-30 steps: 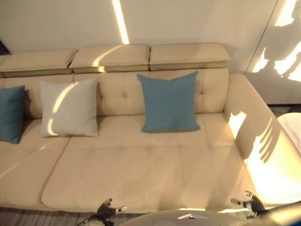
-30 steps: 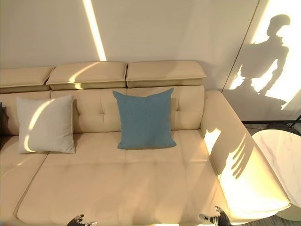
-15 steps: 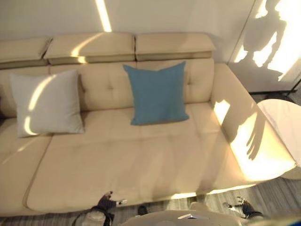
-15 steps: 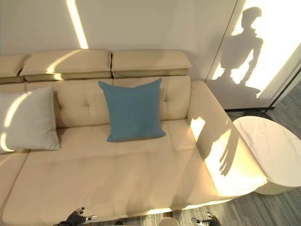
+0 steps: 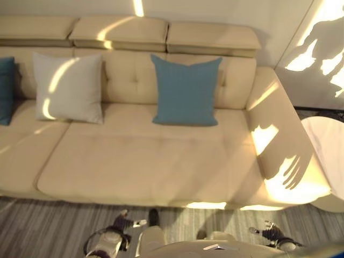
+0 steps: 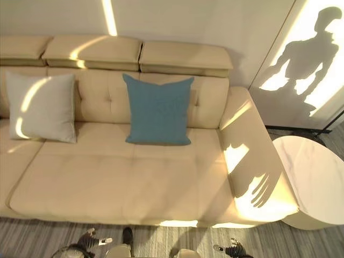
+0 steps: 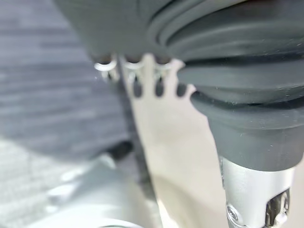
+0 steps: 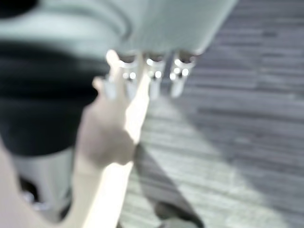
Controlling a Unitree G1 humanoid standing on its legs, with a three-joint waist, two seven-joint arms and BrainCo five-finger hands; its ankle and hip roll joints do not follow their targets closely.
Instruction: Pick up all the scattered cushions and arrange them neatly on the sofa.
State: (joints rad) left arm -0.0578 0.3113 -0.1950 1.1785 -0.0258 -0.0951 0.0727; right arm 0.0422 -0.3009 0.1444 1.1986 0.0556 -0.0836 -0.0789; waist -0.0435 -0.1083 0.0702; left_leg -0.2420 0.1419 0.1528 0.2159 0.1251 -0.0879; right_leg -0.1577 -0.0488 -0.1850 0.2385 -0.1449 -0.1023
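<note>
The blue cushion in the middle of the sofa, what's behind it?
The blue cushion leans on the sofa's tufted backrest, headrests above it. The backrest patch it covers is hidden.

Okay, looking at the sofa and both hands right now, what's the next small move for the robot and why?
Probably turn to scan the floor for stray cushions. The blue cushion, the white cushion and a second blue one at the left edge already stand upright against the sofa backrest, while the left hand and right hand hang low over the striped floor, holding nothing.
</note>
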